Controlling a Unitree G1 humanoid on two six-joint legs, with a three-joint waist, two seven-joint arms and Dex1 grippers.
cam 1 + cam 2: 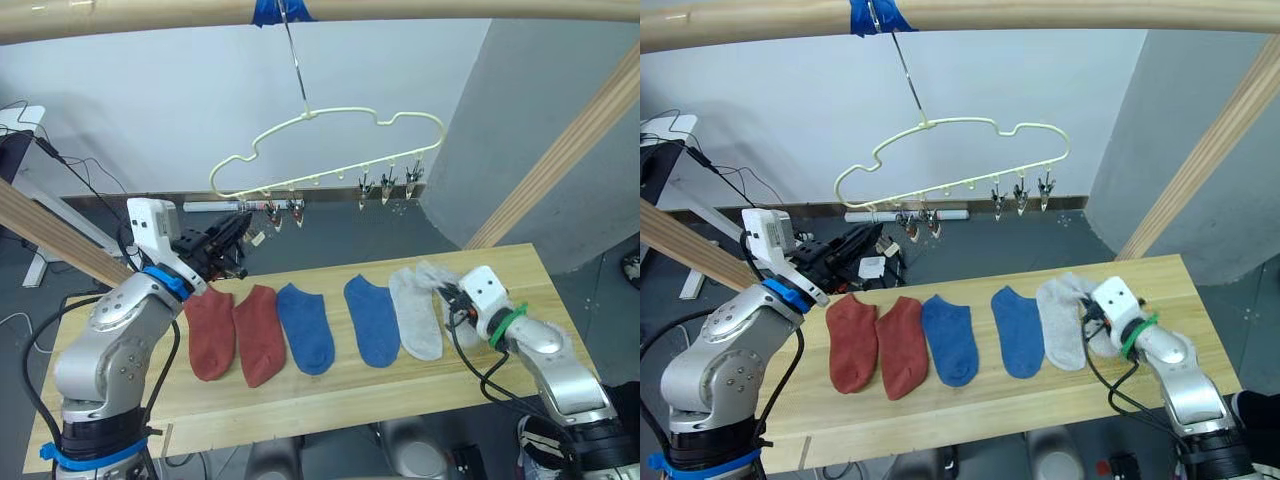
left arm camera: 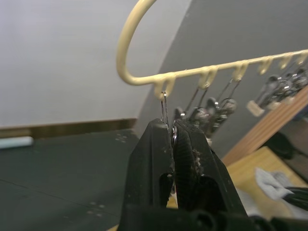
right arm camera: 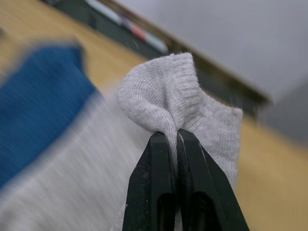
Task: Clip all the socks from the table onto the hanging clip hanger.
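Observation:
On the table [image 1: 330, 385] lie two rust-red socks [image 1: 212, 335], two blue socks [image 1: 305, 327] and a flat light grey sock [image 1: 415, 312] in a row. My right gripper [image 3: 174, 134] is shut on the cuff of a second grey sock [image 3: 168, 91] at the table's right end, its cuff lifted and bunched. The cream clip hanger [image 1: 330, 130] hangs from the top pole, tilted, with its left end lower. My left gripper [image 2: 172, 127] is raised to that left end and shut on the wire of a metal clip [image 2: 165, 103].
A round wooden pole and two squared beams frame the scene: one across the top [image 1: 450, 8], one slanting on the right [image 1: 560, 160], one on the left [image 1: 50, 235]. Blue tape [image 1: 280, 10] holds the hanger's hook. More clips [image 1: 388, 187] hang along the bar. Cables lie on the floor behind.

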